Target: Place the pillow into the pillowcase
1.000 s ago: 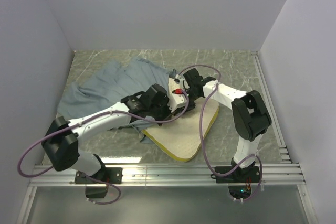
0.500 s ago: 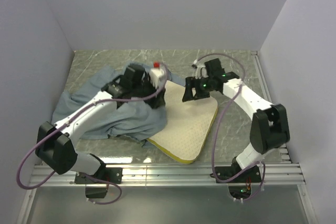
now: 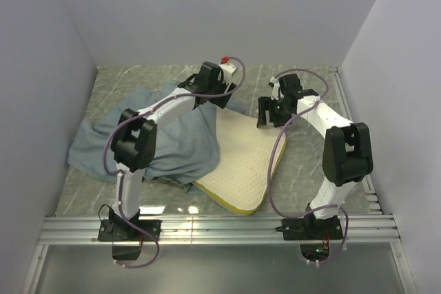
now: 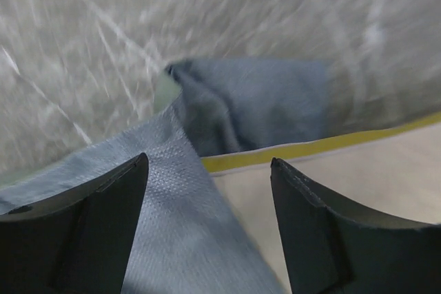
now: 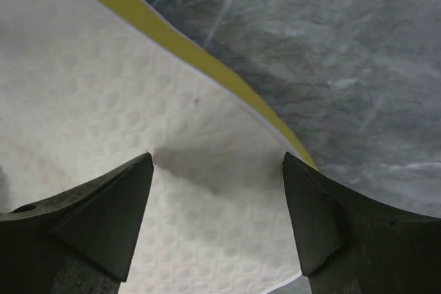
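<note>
The cream pillow (image 3: 244, 160) with its yellow side edge lies flat mid-table. The blue-grey pillowcase (image 3: 162, 135) lies rumpled to its left and covers the pillow's left edge. My left gripper (image 3: 222, 98) hovers open above the pillow's far-left corner. In the left wrist view the gripper (image 4: 207, 163) has pillowcase fabric (image 4: 179, 204) and the pillow's yellow edge (image 4: 310, 148) below it, nothing held. My right gripper (image 3: 263, 116) hangs open over the pillow's far-right corner. The right wrist view shows the gripper (image 5: 217, 163) above the quilted pillow (image 5: 103, 87), empty.
The grey marble table (image 3: 310, 170) is boxed in by white walls at left, back and right. A metal rail (image 3: 220, 228) runs along the near edge and another (image 3: 351, 129) down the right side. Cables loop from both arms.
The left gripper opened, let go of the pillowcase and swung to the far side. The pillowcase now drapes over the pillow's left edge. The right gripper opened wider and pulled back to the right.
</note>
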`<move>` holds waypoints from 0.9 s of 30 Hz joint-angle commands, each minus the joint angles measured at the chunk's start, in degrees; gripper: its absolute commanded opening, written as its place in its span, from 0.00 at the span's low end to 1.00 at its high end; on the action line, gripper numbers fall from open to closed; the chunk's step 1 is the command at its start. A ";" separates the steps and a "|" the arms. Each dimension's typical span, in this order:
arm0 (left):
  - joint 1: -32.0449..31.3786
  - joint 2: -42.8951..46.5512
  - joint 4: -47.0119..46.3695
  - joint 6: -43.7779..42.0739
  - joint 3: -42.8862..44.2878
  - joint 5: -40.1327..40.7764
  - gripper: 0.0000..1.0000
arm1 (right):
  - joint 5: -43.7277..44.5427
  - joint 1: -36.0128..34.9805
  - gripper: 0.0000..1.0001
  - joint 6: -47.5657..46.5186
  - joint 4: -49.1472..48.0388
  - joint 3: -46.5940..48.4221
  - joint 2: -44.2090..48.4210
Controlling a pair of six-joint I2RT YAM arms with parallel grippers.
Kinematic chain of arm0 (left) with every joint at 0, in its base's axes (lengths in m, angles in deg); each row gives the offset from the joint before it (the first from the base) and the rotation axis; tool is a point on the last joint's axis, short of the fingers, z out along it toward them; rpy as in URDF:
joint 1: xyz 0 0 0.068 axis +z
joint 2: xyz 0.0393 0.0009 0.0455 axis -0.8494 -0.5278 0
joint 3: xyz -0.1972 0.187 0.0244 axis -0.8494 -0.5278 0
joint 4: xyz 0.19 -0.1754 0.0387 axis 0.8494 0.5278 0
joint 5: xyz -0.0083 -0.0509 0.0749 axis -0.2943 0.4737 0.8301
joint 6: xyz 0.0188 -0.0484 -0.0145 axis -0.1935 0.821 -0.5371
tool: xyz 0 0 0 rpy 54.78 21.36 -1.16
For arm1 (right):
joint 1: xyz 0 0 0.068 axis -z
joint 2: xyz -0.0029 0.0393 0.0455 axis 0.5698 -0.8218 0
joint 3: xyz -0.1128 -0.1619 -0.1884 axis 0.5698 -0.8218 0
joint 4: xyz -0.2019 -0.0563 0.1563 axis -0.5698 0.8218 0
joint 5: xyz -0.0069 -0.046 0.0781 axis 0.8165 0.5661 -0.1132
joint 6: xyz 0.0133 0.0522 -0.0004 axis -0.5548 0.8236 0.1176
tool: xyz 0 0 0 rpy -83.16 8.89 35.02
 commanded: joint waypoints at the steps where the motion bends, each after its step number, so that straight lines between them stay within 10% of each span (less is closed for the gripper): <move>1: 0.25 -3.30 -0.14 -0.60 4.85 8.90 0.78 | 2.69 1.38 0.83 -0.69 0.06 -0.78 0.95; 27: 1.22 -9.63 -3.40 -9.93 9.24 9.97 0.81 | -9.26 1.55 0.79 -2.44 3.13 -2.98 -1.60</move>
